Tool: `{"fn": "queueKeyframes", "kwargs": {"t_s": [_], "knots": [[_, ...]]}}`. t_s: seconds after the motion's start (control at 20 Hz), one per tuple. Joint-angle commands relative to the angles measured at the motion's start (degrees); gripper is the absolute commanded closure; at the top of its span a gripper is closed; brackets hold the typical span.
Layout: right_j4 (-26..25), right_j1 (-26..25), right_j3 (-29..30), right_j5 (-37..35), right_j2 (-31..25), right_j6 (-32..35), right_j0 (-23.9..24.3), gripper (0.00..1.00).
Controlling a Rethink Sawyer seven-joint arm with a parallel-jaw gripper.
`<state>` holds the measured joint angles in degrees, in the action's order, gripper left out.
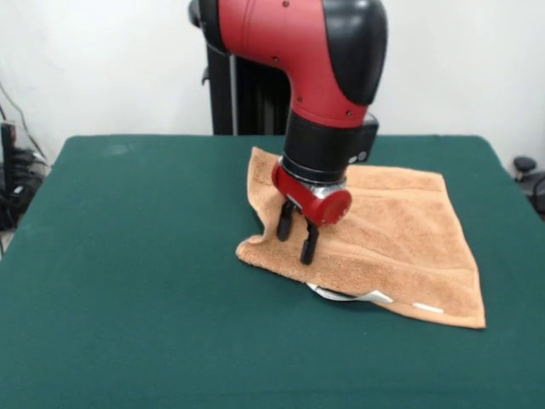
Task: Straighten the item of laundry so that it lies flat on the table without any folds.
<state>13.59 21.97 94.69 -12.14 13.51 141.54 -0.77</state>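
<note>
The tan-orange towel (400,230) lies on the dark green table (128,256), right of the middle. Its left part is folded over on itself, with a rumpled corner at the near left. The right part lies flat, with a border band along the near edge. White labels (375,297) stick out at that near edge. My gripper (295,248) hangs from the red and black arm over the folded left part. Its two black fingers (308,245) stand apart, with the tips down at the towel's surface. Nothing is lifted between them.
The black pedestal (234,94) stands behind the table's far edge. Dark equipment (13,170) shows past the left edge and a dark object (528,175) past the right edge. Green table surface stretches left of the towel and in front of it.
</note>
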Motion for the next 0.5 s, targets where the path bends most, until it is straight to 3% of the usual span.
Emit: {"fn": "queueKeyframes", "kwargs": {"t_s": [0.05,0.5], "knots": [[-2.51,-2.54,4.70,-3.58,-8.02,1.85,-0.60,0.00],[-2.92,-3.99,3.64,2.11,-4.61,5.33,-4.07,0.00]]}}
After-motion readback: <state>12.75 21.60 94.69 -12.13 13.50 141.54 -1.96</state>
